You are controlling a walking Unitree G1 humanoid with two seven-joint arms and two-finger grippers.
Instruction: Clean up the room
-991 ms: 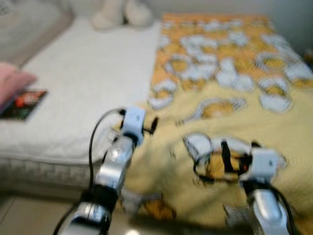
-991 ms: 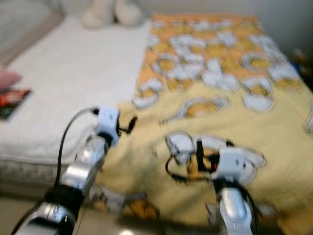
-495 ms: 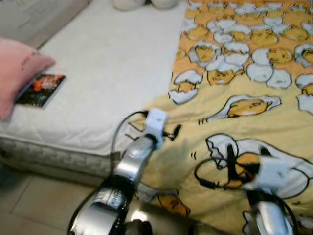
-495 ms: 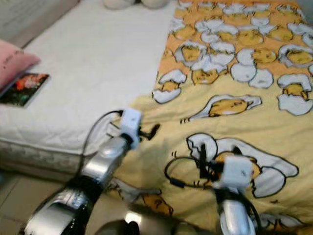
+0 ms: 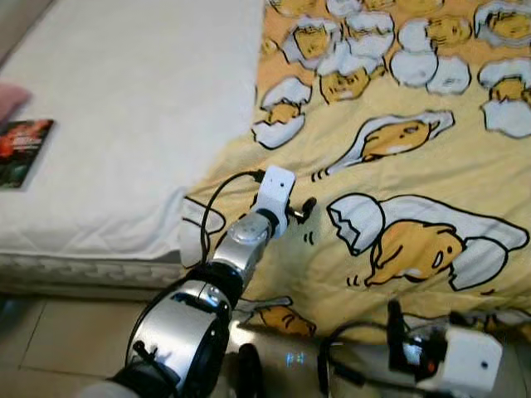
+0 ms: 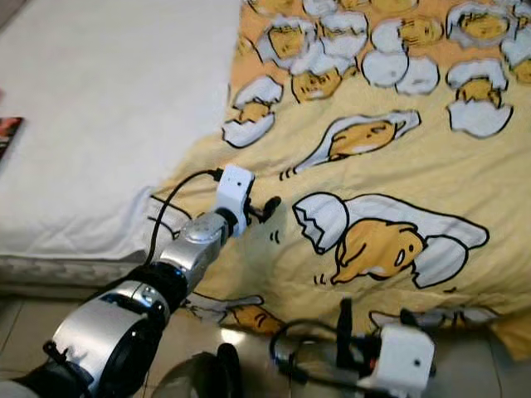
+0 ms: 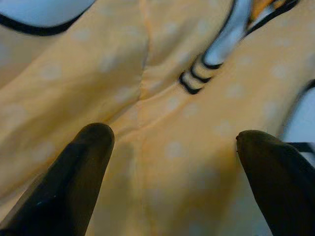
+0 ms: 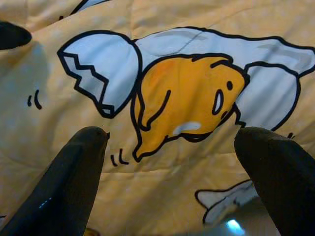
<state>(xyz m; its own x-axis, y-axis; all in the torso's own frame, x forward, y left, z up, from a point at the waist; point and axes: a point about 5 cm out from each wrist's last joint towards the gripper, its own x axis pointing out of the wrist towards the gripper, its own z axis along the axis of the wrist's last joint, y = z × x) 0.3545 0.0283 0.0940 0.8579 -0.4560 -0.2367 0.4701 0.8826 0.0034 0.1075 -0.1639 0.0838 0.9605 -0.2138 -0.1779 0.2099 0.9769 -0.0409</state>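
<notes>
White mattress [image 5: 141,99] w/ soft, light yellow egg-print quilt [image 5: 398,166]; I'd pinch its edge. Left tool [image 5: 309,205] released on quilt, right tool [image 8: 172,162] released too.

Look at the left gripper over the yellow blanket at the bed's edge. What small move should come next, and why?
Probably lower the left gripper a little and close its jaws on the yellow blanket. The jaws stand open right above a shallow fold of the fabric, so a pinch there looks ready. The blanket lies rumpled over the edge of the white mattress, and the right gripper hangs slightly higher, also open.
</notes>
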